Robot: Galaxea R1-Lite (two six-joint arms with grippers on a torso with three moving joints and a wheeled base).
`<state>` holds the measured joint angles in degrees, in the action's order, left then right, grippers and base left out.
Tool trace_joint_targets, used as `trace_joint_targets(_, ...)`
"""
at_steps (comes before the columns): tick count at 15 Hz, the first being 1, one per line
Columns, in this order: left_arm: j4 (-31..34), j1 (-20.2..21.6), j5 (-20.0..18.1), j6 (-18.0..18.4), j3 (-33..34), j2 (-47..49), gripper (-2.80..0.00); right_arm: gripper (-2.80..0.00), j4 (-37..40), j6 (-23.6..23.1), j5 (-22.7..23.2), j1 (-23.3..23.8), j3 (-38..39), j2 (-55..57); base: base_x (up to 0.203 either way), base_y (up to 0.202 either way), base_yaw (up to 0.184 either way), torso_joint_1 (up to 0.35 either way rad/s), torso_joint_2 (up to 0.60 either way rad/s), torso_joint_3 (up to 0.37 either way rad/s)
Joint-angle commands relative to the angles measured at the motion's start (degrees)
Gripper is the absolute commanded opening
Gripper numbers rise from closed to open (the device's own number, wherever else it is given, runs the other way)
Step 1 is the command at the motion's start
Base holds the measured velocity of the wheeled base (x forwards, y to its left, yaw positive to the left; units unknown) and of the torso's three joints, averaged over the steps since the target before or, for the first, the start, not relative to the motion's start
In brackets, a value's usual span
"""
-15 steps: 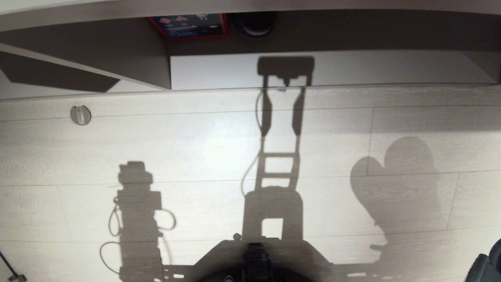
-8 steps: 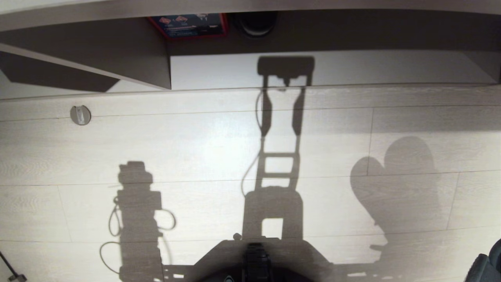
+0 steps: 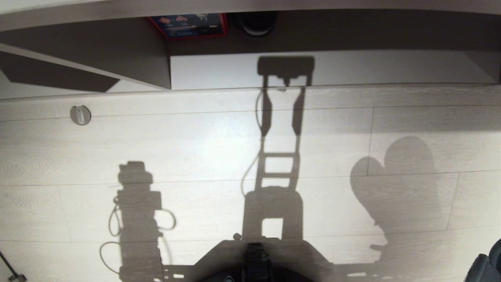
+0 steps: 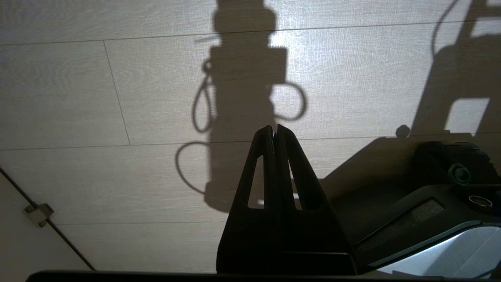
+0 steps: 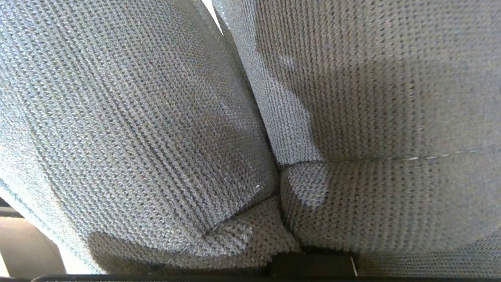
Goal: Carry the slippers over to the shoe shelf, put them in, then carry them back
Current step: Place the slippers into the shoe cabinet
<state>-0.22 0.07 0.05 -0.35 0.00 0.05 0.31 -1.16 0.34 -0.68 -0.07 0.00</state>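
Nearest the robot, the dark front of its base fills the bottom middle of the head view, and its shadow stretches forward over the pale wood-plank floor. The left pincer hangs low over that floor beside the base, its two black fingers pressed together at the tips with nothing between them; its shadow, with loops of cable, lies on the planks just ahead of it. The right pincer is hidden in its own wrist view, which is filled edge to edge by the grey knitted fabric of the slippers, the two lying side by side and touching along a seam-like line; the pincer is closed tight, clamped on the slippers, which hang at the robot's right side, only a dark edge of that side showing at the bottom right corner of the head view and a rounded double shadow falling on the floor to the right. Farther off on the left a small round metal fitting sits in the floor. Beyond it stands the shoe shelf, its pale base board lit, a vertical divider panel at its left, well apart from the slippers. At the very back, in the dark recess, lie a red-edged blue box and a round black object
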Motion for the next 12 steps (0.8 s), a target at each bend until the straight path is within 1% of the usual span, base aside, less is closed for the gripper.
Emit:
trace_joint_targets(1,0.0,0.0,0.0,0.0,0.0,0.0,-2.80,-2.80,0.0,0.0,0.0,0.0,0.0,-0.1,0.000,0.000,0.000,0.000,0.00,0.000)
trace_joint_targets(6,0.0,0.0,0.0,-0.1,0.0,0.0,-2.80,-2.80,0.3,-0.9,0.1,0.0,-0.7,0.0,0.000,0.000,0.000,0.000,0.00,0.000)
trace_joint_targets(9,0.0,0.0,0.0,-0.1,0.0,0.0,-2.80,-2.80,4.0,-1.0,2.3,0.0,-9.3,1.6,0.000,0.000,0.000,0.000,0.00,0.000)
trace_joint_targets(10,0.0,0.0,0.0,0.0,0.0,0.0,-2.80,-2.80,5.3,-0.9,2.9,0.0,-11.8,4.0,0.000,0.000,0.000,0.000,0.00,0.000)
trace_joint_targets(12,0.0,0.0,0.0,0.0,0.0,0.0,-2.80,-2.80,4.4,-0.7,3.4,0.0,-14.2,10.0,0.000,0.000,0.000,0.000,0.00,0.000)
